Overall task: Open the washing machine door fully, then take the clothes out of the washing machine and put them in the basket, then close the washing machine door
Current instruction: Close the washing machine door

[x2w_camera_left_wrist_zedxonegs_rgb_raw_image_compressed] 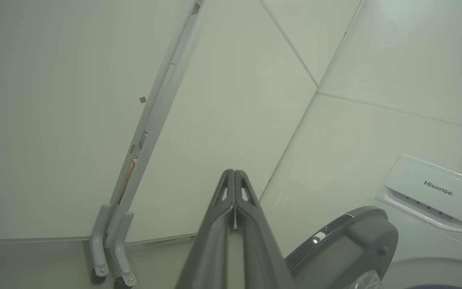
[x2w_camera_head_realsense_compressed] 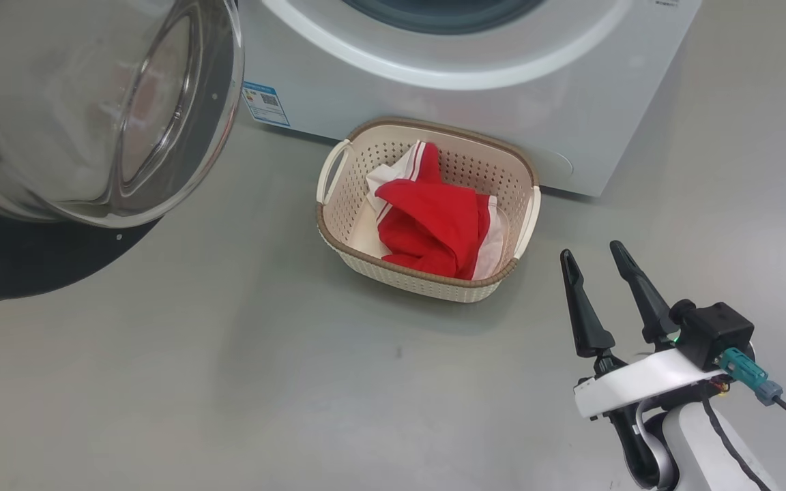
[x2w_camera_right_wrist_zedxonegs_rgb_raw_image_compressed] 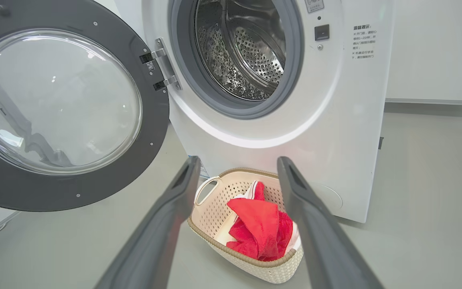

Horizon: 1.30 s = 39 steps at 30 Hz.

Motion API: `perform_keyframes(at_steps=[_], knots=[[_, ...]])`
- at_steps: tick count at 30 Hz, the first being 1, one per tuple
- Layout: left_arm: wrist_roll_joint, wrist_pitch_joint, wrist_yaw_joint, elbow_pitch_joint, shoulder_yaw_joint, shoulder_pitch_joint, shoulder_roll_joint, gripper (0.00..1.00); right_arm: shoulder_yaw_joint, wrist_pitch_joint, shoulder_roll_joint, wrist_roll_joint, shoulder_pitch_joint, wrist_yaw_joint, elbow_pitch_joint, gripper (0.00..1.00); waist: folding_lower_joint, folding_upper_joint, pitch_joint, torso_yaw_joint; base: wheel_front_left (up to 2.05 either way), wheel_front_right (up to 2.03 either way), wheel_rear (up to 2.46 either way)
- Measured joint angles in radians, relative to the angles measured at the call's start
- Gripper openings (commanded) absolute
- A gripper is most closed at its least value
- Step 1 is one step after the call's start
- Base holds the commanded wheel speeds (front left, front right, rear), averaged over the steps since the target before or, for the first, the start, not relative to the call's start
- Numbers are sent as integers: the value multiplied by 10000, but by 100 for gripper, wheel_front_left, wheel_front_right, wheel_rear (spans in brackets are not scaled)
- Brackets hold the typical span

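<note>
1. Since the clothes (x2w_camera_head_realsense_compressed: 434, 218) lie bunched in the basket (x2w_camera_head_realsense_compressed: 427, 126), which sits on the floor (x2w_camera_head_realsense_compressed: 229, 382) against the washing machine (x2w_camera_head_realsense_compressed: 475, 95) front, and the drum (x2w_camera_right_wrist_zedxonegs_rgb_raw_image_compressed: 247, 52) looks bare on the right wrist cam, I reckon only the door close is left.
2. Washing machine door (x2w_camera_right_wrist_zedxonegs_rgb_raw_image_compressed: 155, 132) hangs swung wide on its hinge (x2w_camera_right_wrist_zedxonegs_rgb_raw_image_compressed: 163, 68) at the left of the opening, its glass bowl (x2w_camera_head_realsense_compressed: 59, 102) bulging toward the head cam.
3. Handling, my guess: door is rigid & fairly weighty and turns on the hinge only, so no lifting, just a steady push.
4. Black rim (x2w_camera_right_wrist_zedxonegs_rgb_raw_image_compressed: 70, 192) is glossy, prob. slippery for a pinch. The glass is the fragile bit, so I won't press there.
5. Best contact pt: the rim on the side farthest from the hinge, for most leverage. A flat push w/ closed fingers beats a grab.
6. Left fingers (x2w_camera_left_wrist_zedxonegs_rgb_raw_image_compressed: 215, 241) are clenched tip to tip w/ nothing between, pointing past the door. They don't touch it.
7. Right fingers (x2w_camera_head_realsense_compressed: 580, 307) are spread wide, hold nothing & hover over the floor just right of the basket.
8. Clothes are soft, light, floppy and sit inside the rim, so no re-grab needed afaict.
</note>
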Motion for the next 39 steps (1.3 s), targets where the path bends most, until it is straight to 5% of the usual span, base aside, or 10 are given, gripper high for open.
perform_keyframes(at_steps=[10,15,26,39], knots=[[-2963,2249,1365,2539,1820,-1851,378,0,46,-2,-140,-2,-286,2,-29,100,0,0,506,-605,0,0,0],[-3931,2755,1645,3499,2725,-2653,412,0,59,-2,-144,-2,-324,2,-13,100,0,0,616,-866,0,0,0],[-4589,3676,1670,5544,3475,-3495,376,0,38,-10,-148,10,-357,4,59,100,0,0,642,-1116,0,0,0],[-4675,5400,1670,7093,3018,-3962,546,0,42,-13,-144,12,-391,4,104,100,0,0,543,-1150,0,0,0]])
